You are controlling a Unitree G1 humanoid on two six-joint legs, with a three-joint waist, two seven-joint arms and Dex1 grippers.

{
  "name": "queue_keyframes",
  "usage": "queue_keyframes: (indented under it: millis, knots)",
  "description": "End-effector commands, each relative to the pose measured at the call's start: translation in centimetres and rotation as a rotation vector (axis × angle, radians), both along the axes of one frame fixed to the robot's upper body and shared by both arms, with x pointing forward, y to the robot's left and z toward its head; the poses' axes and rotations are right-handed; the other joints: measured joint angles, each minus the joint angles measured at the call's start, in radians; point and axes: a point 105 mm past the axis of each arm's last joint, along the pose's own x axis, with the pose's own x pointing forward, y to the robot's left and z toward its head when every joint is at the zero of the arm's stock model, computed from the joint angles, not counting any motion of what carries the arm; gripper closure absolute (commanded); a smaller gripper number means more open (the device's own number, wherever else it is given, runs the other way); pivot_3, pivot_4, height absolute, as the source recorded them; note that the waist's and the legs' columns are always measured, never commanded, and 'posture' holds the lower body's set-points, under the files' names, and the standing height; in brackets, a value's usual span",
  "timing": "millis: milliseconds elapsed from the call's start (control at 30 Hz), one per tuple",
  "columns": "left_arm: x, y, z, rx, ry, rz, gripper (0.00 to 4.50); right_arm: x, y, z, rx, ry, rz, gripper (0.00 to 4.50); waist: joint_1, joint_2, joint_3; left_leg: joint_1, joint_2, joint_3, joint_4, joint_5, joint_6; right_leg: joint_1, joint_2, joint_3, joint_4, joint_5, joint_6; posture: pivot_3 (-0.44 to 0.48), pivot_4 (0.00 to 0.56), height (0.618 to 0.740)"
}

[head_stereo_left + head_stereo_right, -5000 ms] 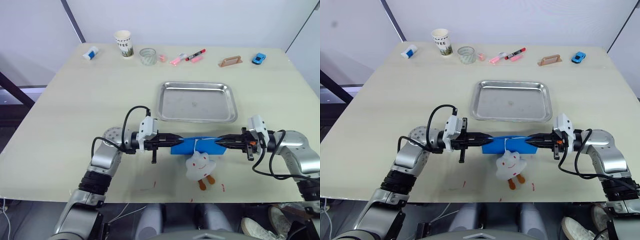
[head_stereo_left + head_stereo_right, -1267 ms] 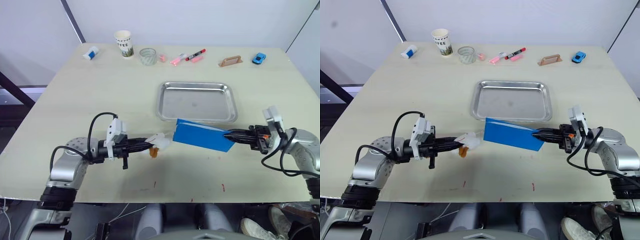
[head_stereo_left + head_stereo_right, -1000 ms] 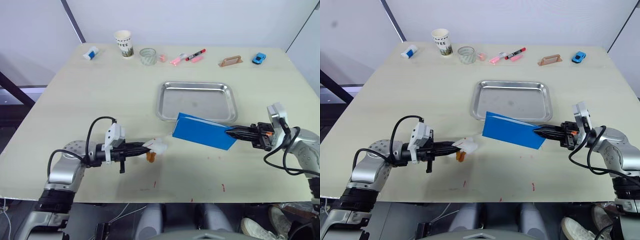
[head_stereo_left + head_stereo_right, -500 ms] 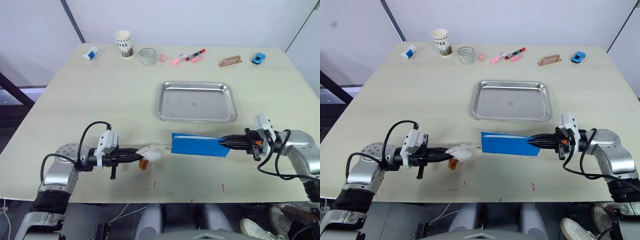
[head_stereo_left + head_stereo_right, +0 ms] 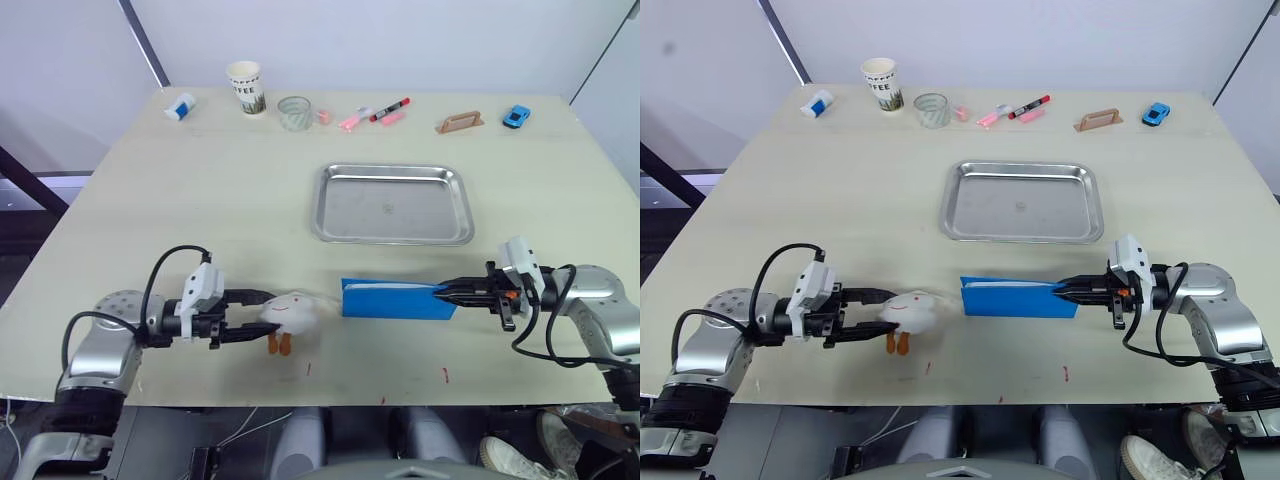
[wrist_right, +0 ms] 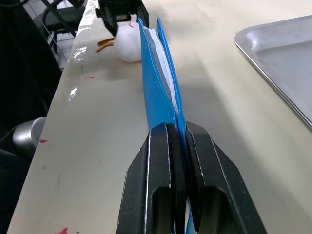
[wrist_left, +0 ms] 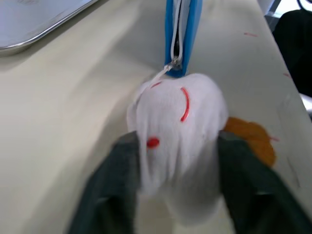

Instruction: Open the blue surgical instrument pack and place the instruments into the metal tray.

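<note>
Compared with half a second ago, we see the left gripper drawn a little further toward the robot's left, and its fingers, then pinched on the plush, now stand spread on either side of the white plush charm, close against its flanks in the left wrist view; whether they press it we cannot tell. The charm now lies rounder on the counter with its orange feet toward the near edge, joined by a thin white cord to the zipper at the left end of the blue surgical instrument pack. The pack has settled lower than a second ago, when it was tilted up in front of the tray's near rim; it now stands on its long edge on the counter, just in front of the metal tray and apart from it. The right gripper has its fingers clamped on the pack's right end, and the right wrist view shows the blue covers slightly parted along the top with whitish lining between them. We see nothing lying inside the tray. Along the far edge of the counter stand a paper cup and a small glass, with markers and a blue toy car further along.
</note>
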Motion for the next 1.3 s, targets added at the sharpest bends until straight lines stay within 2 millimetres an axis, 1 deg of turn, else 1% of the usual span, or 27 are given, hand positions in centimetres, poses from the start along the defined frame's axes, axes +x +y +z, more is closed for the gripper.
queue_keyframes:
  millis: [33,133,200,300,400,467,500,567,633,767,933,1300]
  knots:
    - [0.5,0.8,3.3,-0.097,-0.042,0.044,0.38,-0.4,0.0,-0.1,-0.020,-0.024,0.011,4.50,0.001,0.000,0.000,0.000,0.000,0.000,0.000,0.000,0.000,0.000,0.000,0.000,0.000,0.000,0.000,0.000,0.150,0.740]
    - [0.3,-0.3,5.0,-0.163,-0.029,0.014,0.38,-0.5,0.0,-0.2,-0.021,-0.025,0.016,4.50,0.001,0.000,0.000,0.000,0.000,0.000,0.000,0.000,0.000,0.000,0.000,0.000,0.000,0.000,0.000,0.000,0.150,0.740]
    - [0.1,-1.2,5.7,-0.187,-0.027,-0.007,0.38,-0.6,0.0,-0.2,-0.021,-0.027,0.017,4.50,0.001,0.000,0.000,0.000,0.000,0.000,0.000,0.000,0.000,0.000,0.000,-0.001,0.000,0.000,0.000,0.000,0.150,0.740]
    - [0.5,-3.3,6.6,-0.233,-0.041,-0.040,0.38,-0.4,0.0,-0.3,-0.029,-0.043,0.006,4.50,0.000,0.000,0.000,0.000,0.000,0.000,0.000,0.000,0.000,0.000,0.000,-0.001,0.000,0.000,0.000,0.000,0.150,0.740]
    - [1.1,-5.3,6.5,-0.240,-0.050,-0.074,0.38,-0.5,0.1,-0.4,-0.033,-0.043,0.011,4.50,0.002,0.000,0.000,0.000,0.000,0.000,0.000,0.000,0.000,0.000,0.000,0.000,0.000,0.000,0.000,0.000,0.150,0.740]
    - [1.7,-6.7,5.9,-0.236,-0.050,-0.116,0.38,-0.5,0.2,-0.5,-0.043,-0.049,0.015,4.50,0.004,-0.001,0.000,0.000,-0.001,0.000,0.000,0.000,0.000,0.001,0.000,0.000,0.000,0.000,0.000,0.000,0.150,0.740]
    - [1.8,-7.1,5.7,-0.233,-0.052,-0.130,0.89,-0.6,0.2,-0.5,-0.047,-0.053,0.016,4.50,0.003,-0.001,-0.001,0.000,-0.001,-0.001,0.000,0.000,0.000,0.001,0.000,0.000,0.000,0.000,0.000,0.000,0.150,0.740]
    - [2.6,-8.2,5.5,-0.242,-0.074,-0.135,1.59,-0.6,0.2,-0.6,-0.046,-0.053,0.015,4.50,0.000,-0.001,-0.001,0.000,-0.001,-0.001,0.000,0.000,0.000,0.001,0.000,0.000,0.000,0.000,0.000,0.000,0.150,0.740]
    - [3.0,-9.0,5.3,-0.239,-0.086,-0.149,1.59,-0.7,0.3,-0.6,-0.045,-0.054,0.013,4.50,0.000,-0.001,-0.001,0.000,-0.001,-0.001,0.000,0.000,0.000,0.001,0.001,0.000,0.000,0.000,0.000,0.000,0.150,0.740]
    - [3.5,-9.7,4.9,-0.243,-0.096,-0.168,1.59,-0.8,0.4,-0.5,-0.044,-0.059,0.013,4.50,-0.001,-0.001,-0.001,0.000,-0.001,-0.001,0.000,0.000,0.000,0.001,0.001,0.000,0.000,0.000,0.000,0.000,0.150,0.740]
    - [3.9,-10.2,4.2,-0.224,-0.109,-0.185,1.59,-0.8,0.4,-0.4,-0.047,-0.066,0.011,4.50,0.000,-0.001,-0.001,0.000,-0.001,-0.001,0.000,0.000,0.000,0.001,0.001,0.000,0.000,0.000,0.000,0.000,0.150,0.740]
    - [3.9,-11.1,3.6,-0.229,-0.112,-0.232,1.59,-0.7,0.6,-0.2,-0.046,-0.076,0.009,4.50,0.000,-0.001,-0.001,0.000,-0.001,-0.001,0.000,0.000,0.000,0.001,0.001,0.000,0.000,0.000,0.000,0.000,0.150,0.740]
